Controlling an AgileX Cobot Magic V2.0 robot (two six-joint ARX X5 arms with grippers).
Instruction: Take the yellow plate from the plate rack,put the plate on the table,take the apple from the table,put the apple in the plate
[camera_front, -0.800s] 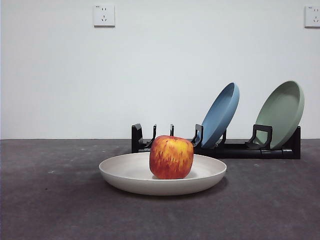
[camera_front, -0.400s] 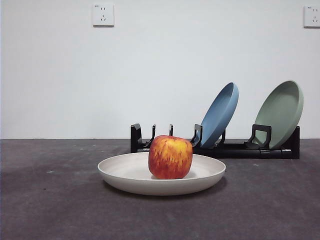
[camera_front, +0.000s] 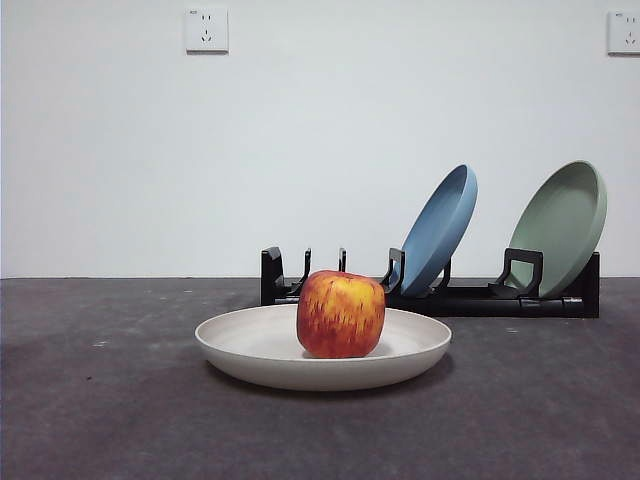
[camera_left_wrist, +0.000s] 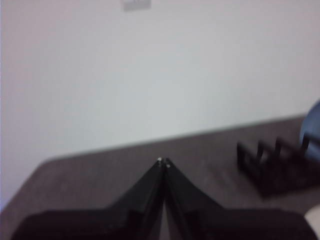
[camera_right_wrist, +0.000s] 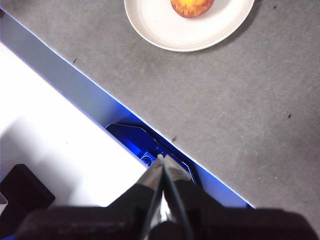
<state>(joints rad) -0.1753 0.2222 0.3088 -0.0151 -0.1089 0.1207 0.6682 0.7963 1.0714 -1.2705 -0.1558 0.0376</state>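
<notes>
The red apple (camera_front: 341, 314) with yellow streaks rests in the cream yellow plate (camera_front: 250, 345), which lies flat on the dark grey table (camera_front: 110, 410) in front of the black plate rack (camera_front: 470, 298). The right wrist view shows the plate (camera_right_wrist: 165, 27) and part of the apple (camera_right_wrist: 191, 6) from above. My left gripper (camera_left_wrist: 163, 162) is shut and empty, raised away from the table; the rack's end (camera_left_wrist: 272, 165) shows in its view. My right gripper (camera_right_wrist: 162, 159) is shut and empty, held over the table's edge. Neither gripper shows in the front view.
A blue plate (camera_front: 438, 230) and a pale green plate (camera_front: 560, 228) lean in the rack's right slots. The rack's left slots hold nothing. A white wall with two sockets stands behind. The table's edge (camera_right_wrist: 75, 82) and a blue part below it show in the right wrist view.
</notes>
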